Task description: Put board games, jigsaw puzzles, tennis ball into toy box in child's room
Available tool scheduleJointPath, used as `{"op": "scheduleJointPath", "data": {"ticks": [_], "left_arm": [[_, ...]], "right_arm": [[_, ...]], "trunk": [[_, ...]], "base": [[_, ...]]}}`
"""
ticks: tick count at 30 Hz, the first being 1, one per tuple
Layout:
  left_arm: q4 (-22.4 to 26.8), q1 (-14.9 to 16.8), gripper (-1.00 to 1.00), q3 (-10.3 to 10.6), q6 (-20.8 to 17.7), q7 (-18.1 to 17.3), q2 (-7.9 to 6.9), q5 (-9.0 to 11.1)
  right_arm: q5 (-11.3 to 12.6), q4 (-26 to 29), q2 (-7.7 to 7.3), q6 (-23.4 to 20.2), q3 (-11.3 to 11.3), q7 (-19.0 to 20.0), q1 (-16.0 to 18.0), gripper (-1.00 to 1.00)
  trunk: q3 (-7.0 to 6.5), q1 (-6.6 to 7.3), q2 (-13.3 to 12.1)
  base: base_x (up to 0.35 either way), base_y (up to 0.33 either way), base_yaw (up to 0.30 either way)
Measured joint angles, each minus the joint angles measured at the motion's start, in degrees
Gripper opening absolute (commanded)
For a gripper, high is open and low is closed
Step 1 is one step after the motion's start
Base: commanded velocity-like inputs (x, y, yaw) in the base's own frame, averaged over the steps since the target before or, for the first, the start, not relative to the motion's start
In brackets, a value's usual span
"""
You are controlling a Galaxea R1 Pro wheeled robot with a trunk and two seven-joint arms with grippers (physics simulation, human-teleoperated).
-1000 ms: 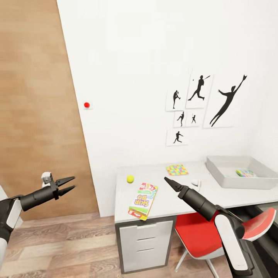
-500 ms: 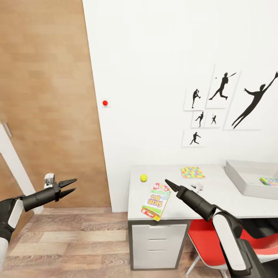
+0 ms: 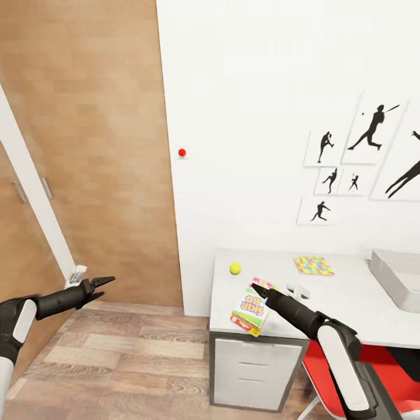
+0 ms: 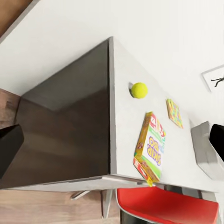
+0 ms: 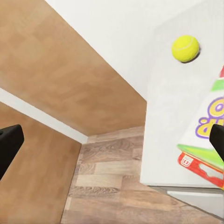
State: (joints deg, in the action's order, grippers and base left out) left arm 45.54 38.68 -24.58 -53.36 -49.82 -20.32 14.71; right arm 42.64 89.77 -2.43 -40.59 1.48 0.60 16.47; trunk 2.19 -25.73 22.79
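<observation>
A colourful board game (image 3: 252,306) lies on the pale table (image 3: 350,303), overhanging its front edge. A yellow tennis ball (image 3: 235,268) rests near the table's left end, and a jigsaw puzzle (image 3: 313,265) lies further back. The grey toy box (image 3: 396,277) is cut off at the right edge. My right gripper (image 3: 255,287) hovers open just over the board game, holding nothing. My left gripper (image 3: 105,286) hangs open over the floor, well left of the table. In the left wrist view I see the ball (image 4: 139,89), game (image 4: 151,151) and puzzle (image 4: 174,113). The bed is out of view.
A tall wooden door panel (image 3: 87,146) fills the left. The white wall carries baseball silhouettes (image 3: 361,157) and a red dot (image 3: 182,153). Grey drawers (image 3: 256,373) sit under the table, a red chair (image 3: 373,367) beside them. A small white part of my right arm shows against the table.
The camera has swung left, so the table, pictures and toy box have slid right in the picture and more of the wooden door shows. Both grippers keep their places in the view.
</observation>
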Motion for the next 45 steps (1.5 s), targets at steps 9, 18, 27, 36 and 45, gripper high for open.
{"op": "scheduleJointPath", "data": {"ticks": [9,18,27,36,45], "left_arm": [[0.0,0.01,1.0,0.01,0.82,0.0,0.01,-0.03],[0.0,0.01,1.0,-0.01,0.85,0.05,-0.06,-0.03],[0.0,0.01,1.0,0.04,0.87,0.21,-0.03,-0.03],[-0.02,0.03,1.0,0.02,0.94,0.34,0.01,-0.05],[0.0,0.02,1.0,0.06,0.93,0.19,0.01,-0.04]], "right_arm": [[-0.13,0.11,0.32,0.03,-0.1,-0.17,-0.01,1.0],[0.25,0.13,0.32,0.0,0.02,-0.2,-0.01,1.0],[0.38,0.12,0.35,0.04,0.05,-0.18,-0.01,1.0],[0.41,0.12,0.36,0.03,0.05,-0.2,-0.02,1.0],[0.41,0.1,0.35,0.03,0.03,-0.15,-0.01,1.0]], "trunk": [[0.05,-0.01,-0.01],[0.05,-0.01,0.0],[0.05,0.0,0.0],[0.05,0.0,0.0],[0.05,0.0,0.0]], "base": [[0.095,-0.075,0.016],[0.047,-0.083,0.0],[0.059,-0.007,-0.003],[0.16,0.0,-0.171],[0.169,0.0,-0.107]]}}
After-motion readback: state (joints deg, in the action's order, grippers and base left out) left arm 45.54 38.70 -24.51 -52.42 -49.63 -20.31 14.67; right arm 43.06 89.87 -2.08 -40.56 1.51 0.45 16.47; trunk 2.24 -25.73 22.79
